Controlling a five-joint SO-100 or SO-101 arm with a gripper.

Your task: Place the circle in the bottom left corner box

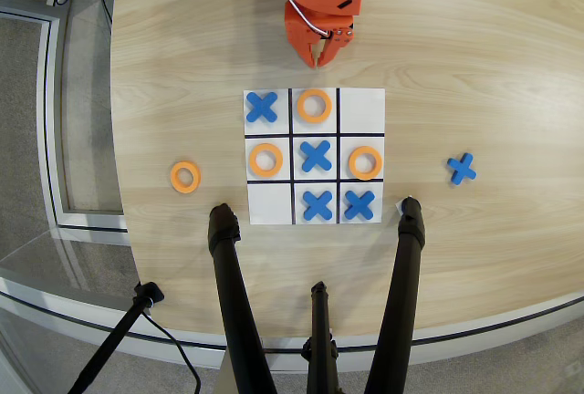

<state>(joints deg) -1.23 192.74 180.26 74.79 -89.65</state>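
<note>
A loose orange circle [185,177] lies flat on the wooden table, left of the white 3x3 paper grid [360,101]. The bottom left corner box [269,203] of the grid is a blank white cell. Three other orange rings sit in grid cells: top middle [314,106], middle left [265,160] and middle right [365,163]. My orange gripper [321,58] hangs at the table's far edge, just beyond the grid's top middle cell, away from the loose circle. Its fingertips look close together with nothing between them.
Blue crosses fill the top left [262,108], centre [316,155], bottom middle [318,204] and bottom right [359,204] cells. Another blue cross [462,169] lies on the table right of the grid. Black tripod legs [228,266] rise over the near table edge.
</note>
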